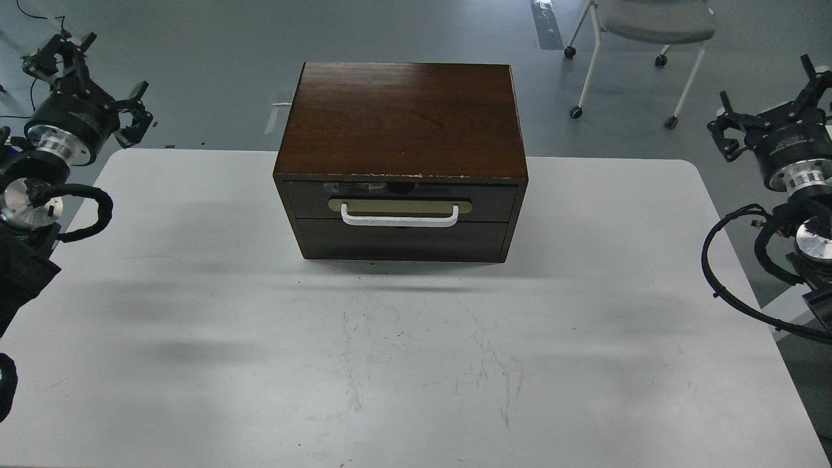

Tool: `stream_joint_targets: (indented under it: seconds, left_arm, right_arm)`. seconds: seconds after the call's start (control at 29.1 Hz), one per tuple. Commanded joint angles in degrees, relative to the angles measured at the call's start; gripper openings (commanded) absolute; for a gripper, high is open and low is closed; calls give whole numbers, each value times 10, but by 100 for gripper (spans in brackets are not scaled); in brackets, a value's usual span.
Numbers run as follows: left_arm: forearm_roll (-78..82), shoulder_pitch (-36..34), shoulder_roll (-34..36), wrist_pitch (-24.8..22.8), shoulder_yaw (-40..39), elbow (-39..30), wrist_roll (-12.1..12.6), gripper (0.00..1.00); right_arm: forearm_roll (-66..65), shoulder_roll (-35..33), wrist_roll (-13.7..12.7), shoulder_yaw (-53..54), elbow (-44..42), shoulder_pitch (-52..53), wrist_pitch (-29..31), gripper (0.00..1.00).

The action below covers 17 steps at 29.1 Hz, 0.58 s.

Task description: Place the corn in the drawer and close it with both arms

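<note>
Head view, the only one supplied: a dark brown wooden cabinet stands at the far middle of the pale grey worktop, its front facing the robot. The upper drawer with dark brown front, tan oblong plate and white bar handle sits flush with the cabinet face — shut, as far as can be judged. No long yellow corn cob shows anywhere on the worktop or cabinet top; whether it lies inside the drawer cannot be seen, though that would fit the closed front. The left black claw hand is raised beyond the worktop's far left corner, its fingers spread and holding nothing. The right black claw hand is raised off the far right edge, likewise spread and empty. Both arms are well apart from the cabinet, a placement that keeps the drawer front unobstructed — consistent with a parked posture. A grey wheeled chair stands on the floor behind.
</note>
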Motion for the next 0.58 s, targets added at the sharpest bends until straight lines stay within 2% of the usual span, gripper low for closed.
stream_joint_targets:
  seconds: [0.0,0.55]
  left_arm:
    - [-19,19,-4,0,0,0,-1,89]
    - [-21,46,-30,0,1,0,-1,97]
  right_arm:
    - [-1,16,-20,1,-1,-9,-5,100]
    - [-2,18,-14,4,-24,-5,-3,100]
